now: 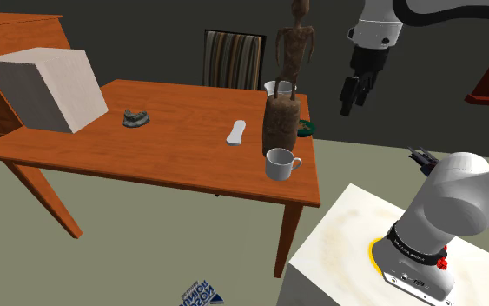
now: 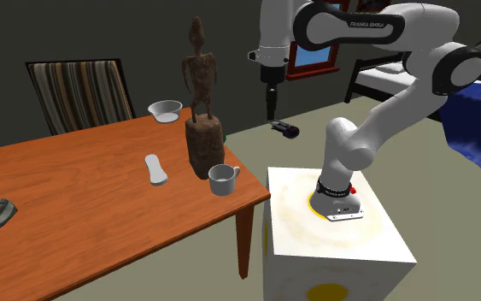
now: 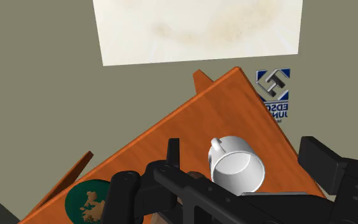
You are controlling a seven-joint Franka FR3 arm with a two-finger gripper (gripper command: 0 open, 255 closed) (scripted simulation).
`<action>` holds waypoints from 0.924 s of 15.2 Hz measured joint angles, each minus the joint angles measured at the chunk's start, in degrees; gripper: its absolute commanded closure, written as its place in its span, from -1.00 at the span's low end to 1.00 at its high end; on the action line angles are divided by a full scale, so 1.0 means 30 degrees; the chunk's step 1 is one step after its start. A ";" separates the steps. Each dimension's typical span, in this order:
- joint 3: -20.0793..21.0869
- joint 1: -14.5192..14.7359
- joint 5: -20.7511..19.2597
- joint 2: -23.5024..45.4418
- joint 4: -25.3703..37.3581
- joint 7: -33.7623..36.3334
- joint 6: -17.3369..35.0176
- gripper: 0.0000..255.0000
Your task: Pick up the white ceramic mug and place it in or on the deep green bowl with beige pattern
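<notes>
mug: white ceramic mug [image 1: 280, 162], light, hard, slippery, could break.
mug rim: best place to pinch, i think.
hand: black two-finger hand [image 1: 350, 103], spread, empty, up high.

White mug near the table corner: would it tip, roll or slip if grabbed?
The white mug looks rigid, so it should keep its shape when squeezed. Upright on a flat base, it would probably slide rather than roll. Its smooth wall may be slippery.
</notes>
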 measured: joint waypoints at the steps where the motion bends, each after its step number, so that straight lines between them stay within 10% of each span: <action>1: 0.0000 0.0000 0.0000 0.0000 0.0000 0.0000 0.0000 -1.00; 14: 0.2439 0.0510 0.0903 0.5802 -0.1625 0.2840 0.7305 -1.00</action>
